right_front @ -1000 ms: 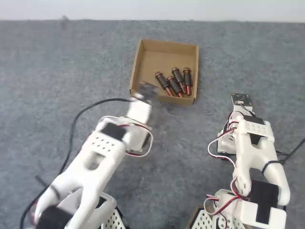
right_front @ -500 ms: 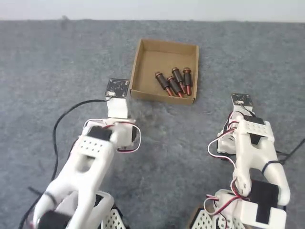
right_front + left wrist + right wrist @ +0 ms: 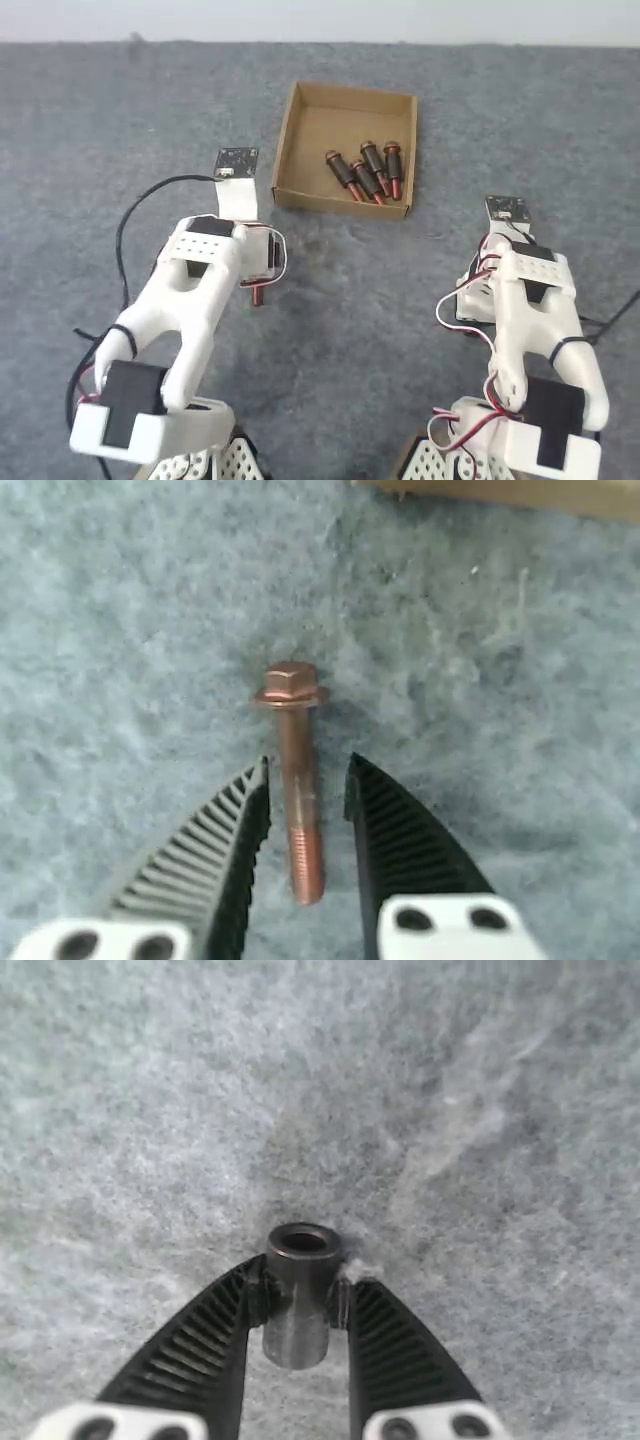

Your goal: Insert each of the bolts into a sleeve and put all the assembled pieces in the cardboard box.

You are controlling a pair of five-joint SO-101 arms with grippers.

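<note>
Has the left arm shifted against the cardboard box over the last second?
Yes. In the high view the left arm has swung left, off the cardboard box's front-left corner; the left gripper now straddles a bolt on the carpet.

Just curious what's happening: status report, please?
Left gripper open, straddling bolt. Right gripper shut on sleeve. Four assembled pieces in cardboard box.

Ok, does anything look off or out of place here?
Nothing stands out. Four assembled pieces lie in the box, a bolt lies on the carpet inside the open left gripper, and the right gripper holds a sleeve.
</note>
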